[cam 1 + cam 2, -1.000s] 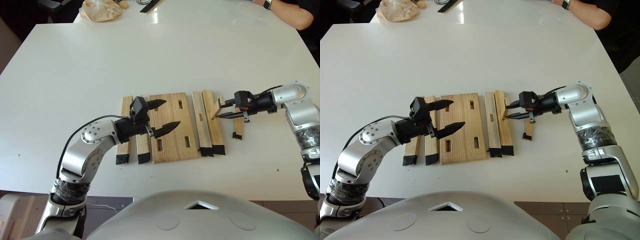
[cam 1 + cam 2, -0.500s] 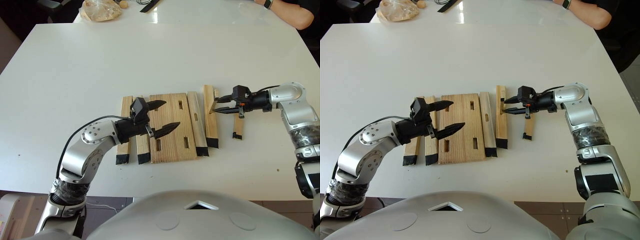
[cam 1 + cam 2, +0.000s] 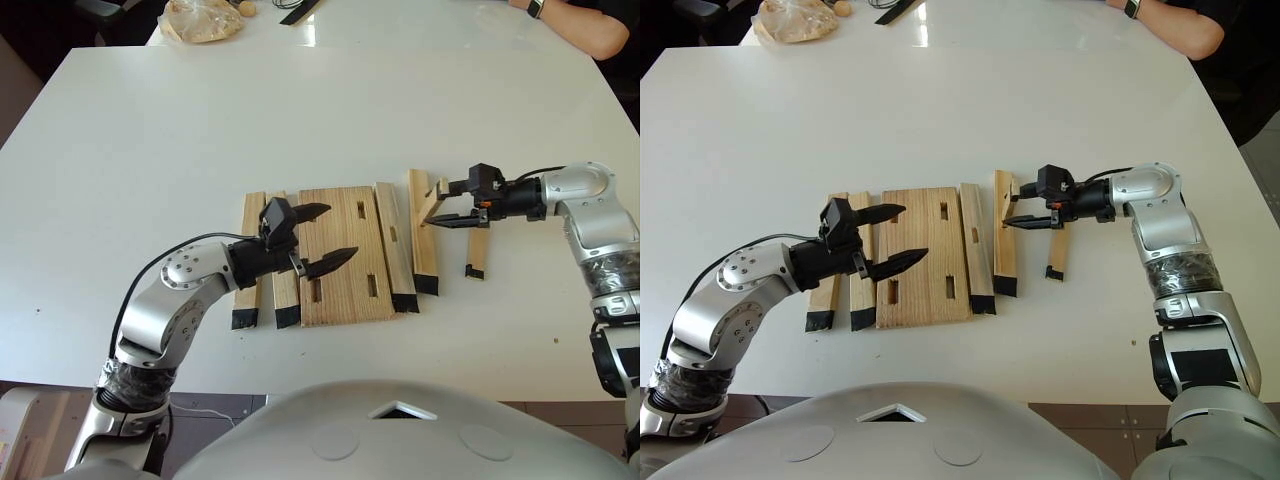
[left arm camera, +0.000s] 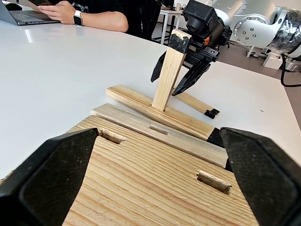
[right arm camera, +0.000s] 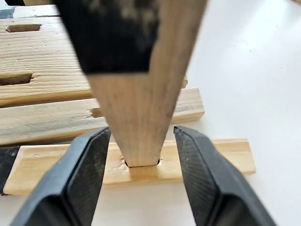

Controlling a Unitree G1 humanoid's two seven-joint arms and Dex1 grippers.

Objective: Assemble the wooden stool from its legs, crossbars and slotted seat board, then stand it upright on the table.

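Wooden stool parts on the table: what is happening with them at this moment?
The right gripper is at a short crossbar that stands upright with its lower end in the slot of a leg lying flat on the table. The left gripper hangs open over the slotted seat board, holding nothing. The other legs lie flat beside the board, and a second crossbar lies to its right. The stool is not yet assembled.

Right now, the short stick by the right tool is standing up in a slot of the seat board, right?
No. The crossbar by the right tool stands in a slot of a leg lying flat, not in the seat board. The left wrist view shows it.
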